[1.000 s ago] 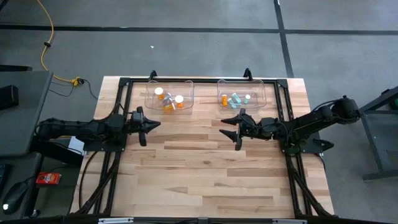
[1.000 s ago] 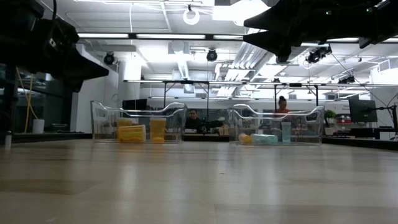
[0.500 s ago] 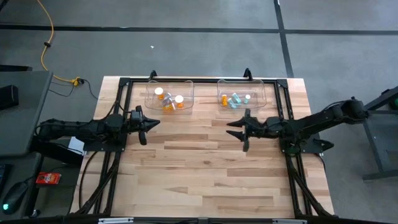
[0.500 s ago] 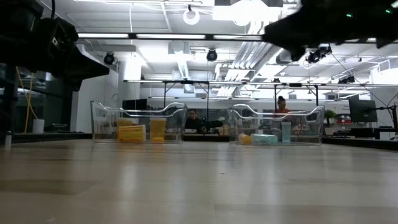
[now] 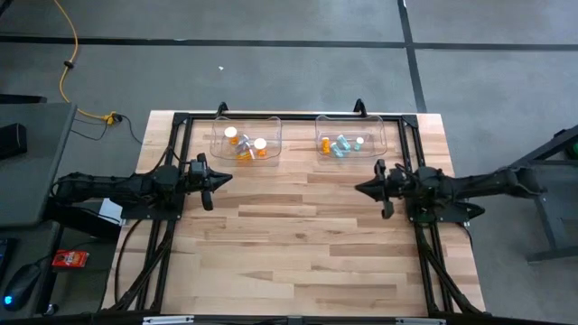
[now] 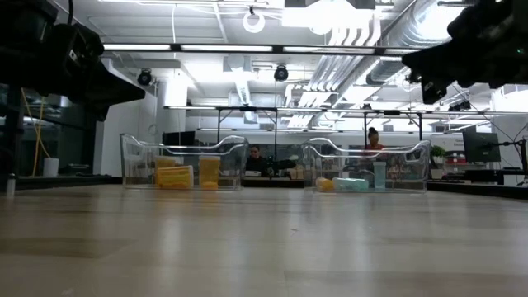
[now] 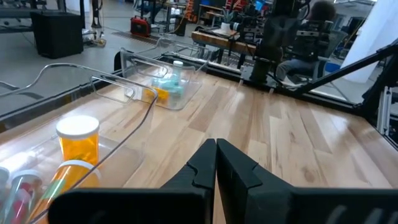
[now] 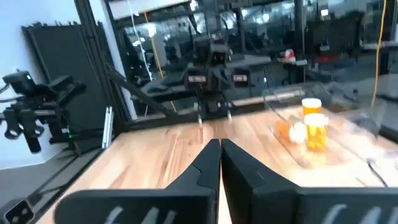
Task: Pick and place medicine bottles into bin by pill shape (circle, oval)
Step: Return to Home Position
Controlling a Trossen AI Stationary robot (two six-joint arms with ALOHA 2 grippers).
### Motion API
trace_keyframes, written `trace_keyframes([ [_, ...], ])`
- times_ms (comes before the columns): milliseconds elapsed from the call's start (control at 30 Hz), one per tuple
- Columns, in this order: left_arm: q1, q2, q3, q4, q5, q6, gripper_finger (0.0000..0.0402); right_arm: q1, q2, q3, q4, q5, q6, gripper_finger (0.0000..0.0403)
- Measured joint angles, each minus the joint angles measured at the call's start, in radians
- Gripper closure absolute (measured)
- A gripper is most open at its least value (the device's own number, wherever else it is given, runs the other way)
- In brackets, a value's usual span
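Two clear bins stand at the table's far edge. The left bin (image 5: 247, 141) holds orange medicine bottles (image 5: 260, 146) with white caps, some upright and some lying down. The right bin (image 5: 350, 135) holds pale teal bottles (image 5: 341, 144) and one orange bottle (image 5: 325, 143). My left gripper (image 5: 226, 179) hovers shut near the table's left edge, just in front of the left bin, with nothing in it. My right gripper (image 5: 359, 189) hovers shut toward the right edge, in front of the right bin, also with nothing in it. Both grippers point level toward the table's middle.
The bare wooden tabletop (image 5: 298, 244) stretches between the grippers and toward the near edge. A black frame (image 5: 289, 117) runs along the far edge and both sides. In the low view, people sit at desks (image 6: 256, 158) in the room beyond the bins.
My right gripper has drawn back from the table's middle toward the right edge, sinking a little. Its fingers, spread wide a second ago, have closed together on nothing. The bottles and bins have not moved.
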Motion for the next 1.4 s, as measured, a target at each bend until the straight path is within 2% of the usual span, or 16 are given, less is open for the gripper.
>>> trace_keyframes([
  [200, 0.0, 0.0, 0.0, 0.0, 0.0, -0.001, 0.0398, 0.003, -0.187, 0.0, -0.283, -0.006, 0.002, 0.0401],
  [500, 0.0, 0.0, 0.0, 0.0, 0.0, 0.001, 0.0398, 0.016, -0.406, 0.002, -0.484, -0.004, -0.068, 0.0402],
  [633, 0.0, 0.0, 0.0, 0.0, 0.0, 0.001, 0.0398, 0.016, -0.41, 0.002, -0.485, 0.002, -0.087, 0.0402],
  [867, -0.001, -0.007, 0.0, 0.0, 0.0, 0.0, 0.0398, 0.016, -0.398, 0.002, -0.486, 0.003, 0.041, 0.0402],
  [1167, -0.048, -0.187, 0.001, 0.002, 0.003, 0.001, 0.0398, 0.016, -0.398, 0.002, -0.487, 0.006, 0.206, 0.0402],
  [1400, -0.058, -0.187, 0.002, -0.003, 0.017, 0.0, 0.0398, 0.028, -0.418, 0.002, -0.477, 0.007, 0.216, 0.0402],
])
